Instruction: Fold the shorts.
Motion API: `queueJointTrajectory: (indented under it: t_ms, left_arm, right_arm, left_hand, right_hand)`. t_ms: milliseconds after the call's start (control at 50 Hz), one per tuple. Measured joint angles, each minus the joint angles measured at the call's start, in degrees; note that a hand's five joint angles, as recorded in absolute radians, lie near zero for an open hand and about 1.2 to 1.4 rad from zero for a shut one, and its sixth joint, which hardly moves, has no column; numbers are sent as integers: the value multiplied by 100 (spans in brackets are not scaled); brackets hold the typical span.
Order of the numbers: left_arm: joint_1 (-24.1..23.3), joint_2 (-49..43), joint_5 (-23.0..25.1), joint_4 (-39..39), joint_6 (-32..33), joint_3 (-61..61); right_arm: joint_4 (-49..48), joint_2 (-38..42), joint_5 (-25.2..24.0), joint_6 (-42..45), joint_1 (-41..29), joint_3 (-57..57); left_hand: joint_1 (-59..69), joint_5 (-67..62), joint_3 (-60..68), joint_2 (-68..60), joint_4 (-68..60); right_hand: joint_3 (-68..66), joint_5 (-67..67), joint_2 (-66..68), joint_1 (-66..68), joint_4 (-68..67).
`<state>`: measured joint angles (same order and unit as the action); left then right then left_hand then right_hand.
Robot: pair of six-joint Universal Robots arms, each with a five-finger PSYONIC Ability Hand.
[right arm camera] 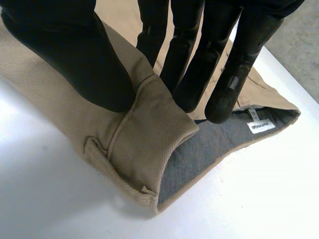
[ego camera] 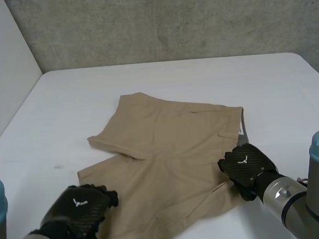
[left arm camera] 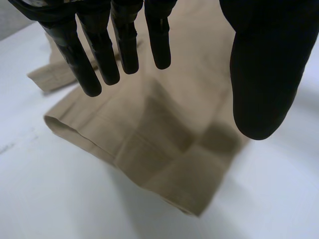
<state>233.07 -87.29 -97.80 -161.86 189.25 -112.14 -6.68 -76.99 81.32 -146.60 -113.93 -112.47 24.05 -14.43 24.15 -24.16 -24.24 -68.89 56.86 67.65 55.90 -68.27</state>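
Pinching shorts [ego camera: 167, 152] waistband, right hand [ego camera: 245, 165]; left hand [ego camera: 81, 207] open over leg hem; white label [right arm camera: 260, 126] unreadable.

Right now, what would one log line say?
khaki shorts spread on white table | left hand open over leg hem | right hand pinching waistband

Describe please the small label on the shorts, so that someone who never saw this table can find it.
On the white table lie tan shorts; the right robot hand pinches their waistband. There the band is turned up and shows a grey lining. The label is the small white rectangle on that lining, near the fingertips: the only white patch on the cloth.
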Motion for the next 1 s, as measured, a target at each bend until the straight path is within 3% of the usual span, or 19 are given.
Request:
queueJointTrajectory:
  t_ms: [220, 260, 280, 300, 320, 360, 420, 520, 640, 700, 800, 1000]
  left_arm:
    - [-94, -467, -44, -637, 171, -374]
    - [-97, -615, -58, -742, 213, -398]
    - [-98, -684, -65, -802, 230, -404]
    - [-100, -730, -71, -852, 241, -405]
    - [-100, -730, -71, -852, 241, -405]
    - [-102, -788, -83, -962, 259, -393]
    - [-106, -781, -84, -1016, 306, -363]
    - [-218, -640, -60, -757, 760, -325]
    - [-584, -451, -30, 71, 1962, -277]
    - [-628, -435, -37, 134, 2344, -145]
    - [-511, -573, -58, -301, 2609, 231]
    - [-122, -2175, -77, -2939, 2851, 1892]
  right_arm:
    - [-47, 7, 14, -354, 40, 29]
    - [-45, 8, 19, -386, 43, 29]
    - [-43, 8, 22, -396, 44, 29]
    - [-37, 6, 26, -410, 46, 29]
    - [-37, 6, 26, -410, 46, 29]
    - [-4, -12, 36, -426, 50, 34]
    - [145, -92, 39, -376, 50, 42]
    - [1173, -473, -14, 71, 65, 81]
    - [2813, -927, -158, 1232, 315, 64]
    - [3100, -1024, -196, 1608, 476, 122]
    - [2974, -1036, -224, 1603, 631, 376]
    - [1500, -41, 61, 676, 605, 1479]
  left_hand:
    - [12, -8, 8, -26, -17]
    - [587, -500, 506, -516, -515]
    - [1816, -1539, 1640, -1659, -1576]
    - [2267, -1997, 2025, -2050, -2044]
    - [2267, -1997, 2025, -2050, -2044]
    - [4208, -4027, 4087, -4122, -4119]
    - [4208, -4131, 4381, -4414, -4414]
    - [4208, -4131, 4386, -4419, -4415]
    - [4208, -4131, 4391, -4423, -4434]
    - [4208, -4131, 4394, -4429, -4437]
    - [4208, -4131, 4413, -4434, -4440]
    - [4208, -4131, 4416, -4436, -4441]
  right_hand:
    - [0, 0, 0, 0, 0]
    - [0, 0, 0, 0, 0]
    - [0, 0, 0, 0, 0]
    - [0, 0, 0, 0, 0]
    - [0, 0, 0, 0, 0]
    - [0, 0, 0, 0, 0]
    - [0, 0, 0, 0, 0]
    - [0, 0, 0, 0, 0]
    - [0, 2, 0, 0, 0]
    - [-1, 3, 0, 0, 0]
    - [0, 3, 0, 0, 0]
    - [-1, 11, 0, 0, 0]
